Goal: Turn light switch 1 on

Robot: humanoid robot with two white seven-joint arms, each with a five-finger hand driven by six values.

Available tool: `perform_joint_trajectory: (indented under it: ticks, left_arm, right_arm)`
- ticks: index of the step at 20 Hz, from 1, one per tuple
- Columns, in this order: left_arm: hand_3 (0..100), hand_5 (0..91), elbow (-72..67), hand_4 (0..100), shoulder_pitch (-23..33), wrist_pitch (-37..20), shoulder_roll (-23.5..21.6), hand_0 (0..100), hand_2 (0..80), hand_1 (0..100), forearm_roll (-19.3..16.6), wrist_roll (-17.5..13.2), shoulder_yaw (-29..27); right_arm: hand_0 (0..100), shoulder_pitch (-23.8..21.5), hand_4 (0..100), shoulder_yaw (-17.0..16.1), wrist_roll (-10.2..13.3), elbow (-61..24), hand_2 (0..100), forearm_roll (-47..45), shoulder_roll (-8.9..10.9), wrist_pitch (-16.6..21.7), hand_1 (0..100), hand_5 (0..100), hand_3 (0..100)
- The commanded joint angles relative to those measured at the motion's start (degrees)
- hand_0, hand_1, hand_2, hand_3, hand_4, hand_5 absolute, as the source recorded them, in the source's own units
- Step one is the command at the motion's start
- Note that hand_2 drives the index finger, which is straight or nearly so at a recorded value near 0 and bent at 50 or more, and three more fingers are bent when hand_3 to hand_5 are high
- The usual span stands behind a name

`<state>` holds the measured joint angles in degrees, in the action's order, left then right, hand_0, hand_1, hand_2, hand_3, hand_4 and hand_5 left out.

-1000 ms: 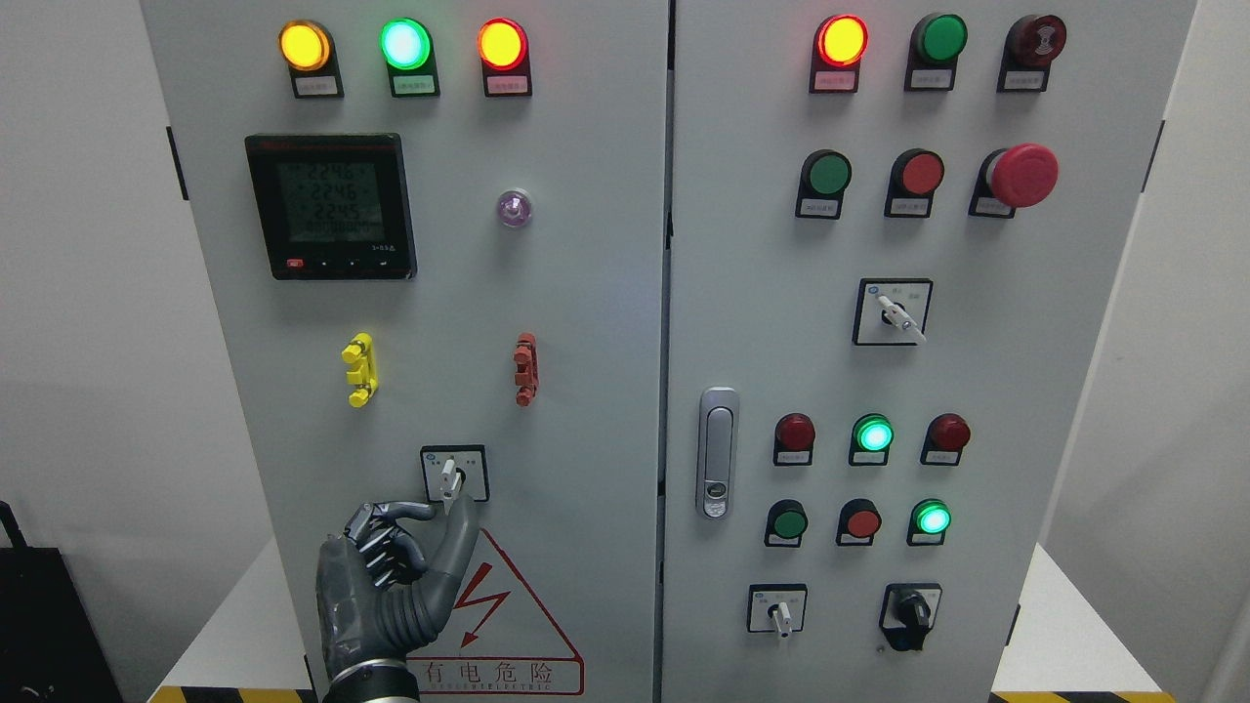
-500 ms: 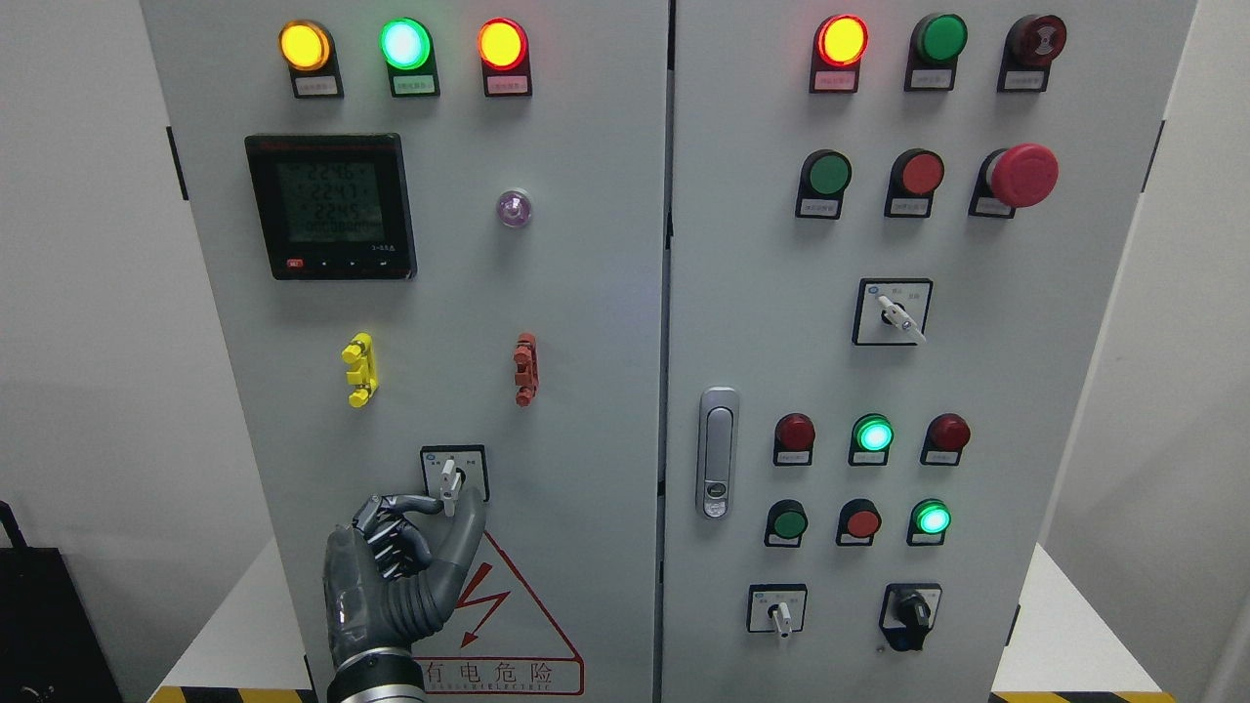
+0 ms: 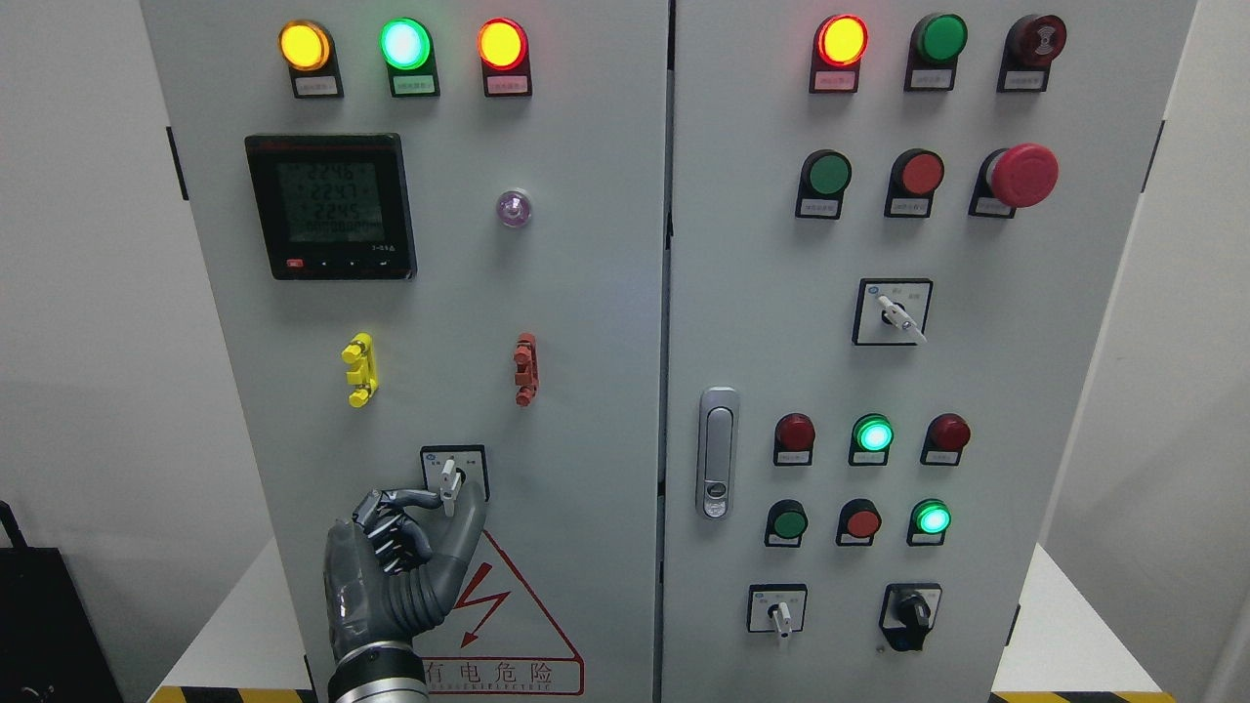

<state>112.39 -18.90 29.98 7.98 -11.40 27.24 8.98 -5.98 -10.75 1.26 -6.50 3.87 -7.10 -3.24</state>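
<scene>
The left hand (image 3: 400, 566) is creeping up the grey cabinet (image 3: 586, 322) toward the switch (image 3: 450, 478), low on the left door above the warning triangle (image 3: 508, 625); over the last second it has been closing in. Its fingers (image 3: 415, 500) are now narrowing around the white lever, forefinger and thumb pinching its lower end, the others curled. The lever is pointing straight up, so the turn is probably not yet begun.

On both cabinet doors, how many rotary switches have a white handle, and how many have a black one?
White-handled rotary switches: 3
Black-handled rotary switches: 1
Total: 4
</scene>
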Motion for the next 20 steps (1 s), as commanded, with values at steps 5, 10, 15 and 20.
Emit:
perform_joint_trajectory:
  ticks: [5, 10, 15, 20]
  left_arm:
    - [100, 88.2, 0.1, 98, -0.9, 1.0, 0.2, 11, 57.9, 67, 0.0, 0.3, 0.0]
    - [100, 88.3, 0.1, 98, -1.2, 2.3, 0.2, 11, 58.7, 67, 0.1, 0.3, 0.0]
    - [100, 88.5, 0.1, 99, -1.6, 2.7, 0.3, 13, 58.8, 66, 0.1, 0.2, 0.0]
    - [100, 88.5, 0.1, 99, -1.6, 2.9, 0.3, 15, 59.0, 65, 0.1, 0.2, 0.2]
  right_arm:
    - [0, 0.0, 0, 0.0, 0.0, 0.0, 0, 0.0, -0.02, 0.0, 0, 0, 0]
    - [0, 0.0, 0, 0.0, 0.0, 0.0, 0, 0.0, 0.07, 0.0, 0, 0, 0]
    - [0, 0.0, 0, 0.0, 0.0, 0.0, 0, 0.0, -0.02, 0.0, 0, 0, 0]
    - [0, 0.0, 0, -0.1, 0.0, 0.0, 0, 0.0, -0.02, 0.0, 0, 0, 0]
